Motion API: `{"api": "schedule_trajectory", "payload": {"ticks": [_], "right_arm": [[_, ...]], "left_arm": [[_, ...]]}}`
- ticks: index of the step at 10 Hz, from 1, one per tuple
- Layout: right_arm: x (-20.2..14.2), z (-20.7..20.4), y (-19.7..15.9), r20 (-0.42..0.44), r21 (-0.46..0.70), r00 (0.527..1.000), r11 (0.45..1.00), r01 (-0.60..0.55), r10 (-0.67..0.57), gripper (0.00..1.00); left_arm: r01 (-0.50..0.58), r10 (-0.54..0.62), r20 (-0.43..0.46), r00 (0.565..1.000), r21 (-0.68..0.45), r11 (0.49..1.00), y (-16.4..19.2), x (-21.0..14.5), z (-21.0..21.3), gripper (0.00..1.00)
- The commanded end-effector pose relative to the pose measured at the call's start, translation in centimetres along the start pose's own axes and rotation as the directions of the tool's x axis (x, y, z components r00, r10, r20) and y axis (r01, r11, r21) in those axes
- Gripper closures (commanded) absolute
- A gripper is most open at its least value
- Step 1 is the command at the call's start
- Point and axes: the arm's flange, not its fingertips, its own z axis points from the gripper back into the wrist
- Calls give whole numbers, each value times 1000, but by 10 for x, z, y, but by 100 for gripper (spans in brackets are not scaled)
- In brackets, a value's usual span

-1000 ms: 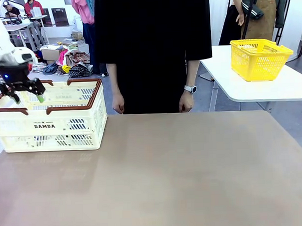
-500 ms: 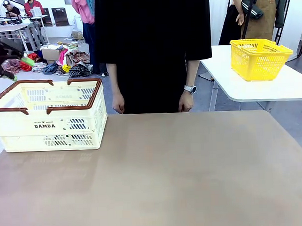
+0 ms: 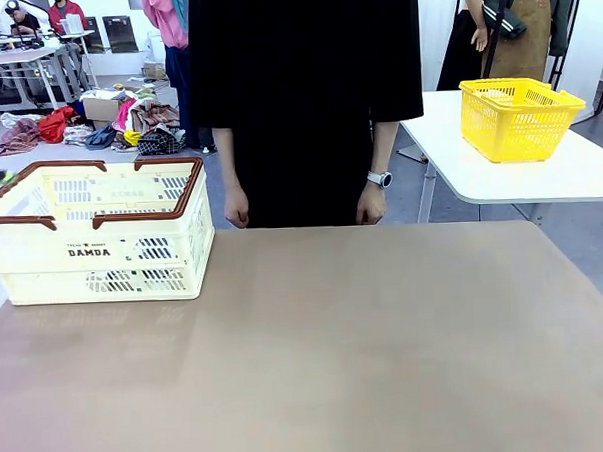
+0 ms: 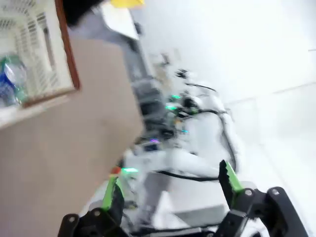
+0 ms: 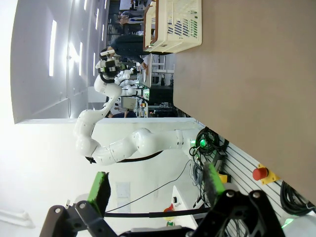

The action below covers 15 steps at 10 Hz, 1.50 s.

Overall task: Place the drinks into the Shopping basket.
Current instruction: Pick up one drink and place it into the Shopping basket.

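The big cream Shopping basket [image 3: 96, 230] sits at the left end of the brown table [image 3: 337, 355], and in the left wrist view two drinks [image 4: 7, 81] lie inside it, one blue and one green, though they look blurry. So the job looks just about done, I think. The left gripper [image 4: 170, 190] is up in the air and away from the basket, with its jaws wide apart and nothing between them. The right gripper [image 5: 155, 185] is off beside the table, and its jaws are wide apart and empty too. The good thing to do now is move both arms away slowly and not bump the brown rim. A person [image 3: 306, 96] in black stands at the far side, hands down. Behind, a yellow basket [image 3: 517, 116] sits on a white table [image 3: 540, 181], and clothes are piled on the floor.
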Motion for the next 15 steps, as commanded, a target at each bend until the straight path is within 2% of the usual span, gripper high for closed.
{"api": "schedule_trajectory", "payload": {"ticks": [1,3,5,6,15], "right_arm": [[3,-1,8,12,18,1000,1000,16,-16,0],[3,-1,8,12,18,1000,1000,16,-16,0],[3,-1,8,12,18,1000,1000,16,-16,0],[3,-1,8,12,18,1000,1000,16,-16,0],[3,-1,8,12,18,1000,1000,16,-16,0]], "left_arm": [[-184,184,-14,983,-46,982,48,-5,22,0],[-250,249,-28,968,-39,967,69,-23,26,0],[-212,219,-98,971,79,974,76,-11,12,0],[-250,249,-26,968,-52,967,86,-26,30,0],[-250,249,-26,968,-52,967,86,-26,30,0]]}}
